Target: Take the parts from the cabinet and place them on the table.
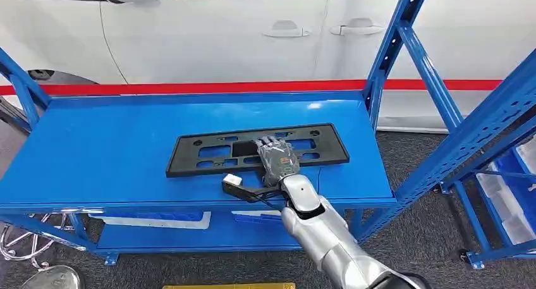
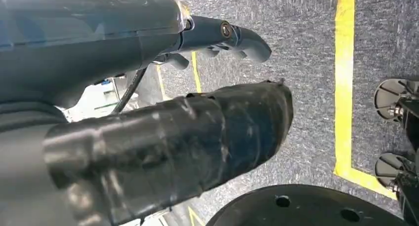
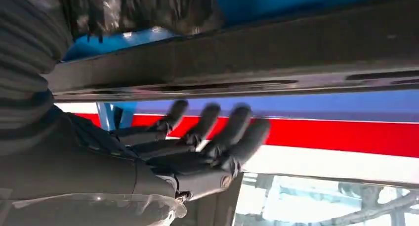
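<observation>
Reaching over the black plate (image 1: 256,148) on the blue table (image 1: 107,150)
Right hand (image 1: 276,157) closes on the plate's near edge; left hand (image 2: 148,137) hangs, grasp unclear.

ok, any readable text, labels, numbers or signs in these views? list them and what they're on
None can be read.
White tag on the cable by the right hand: no print can be made out.
Black plate frame on the blue table: no lettering shows.
White car behind: no badge or plate shows.
Yellow floor lines: plain lines, no characters.
</observation>
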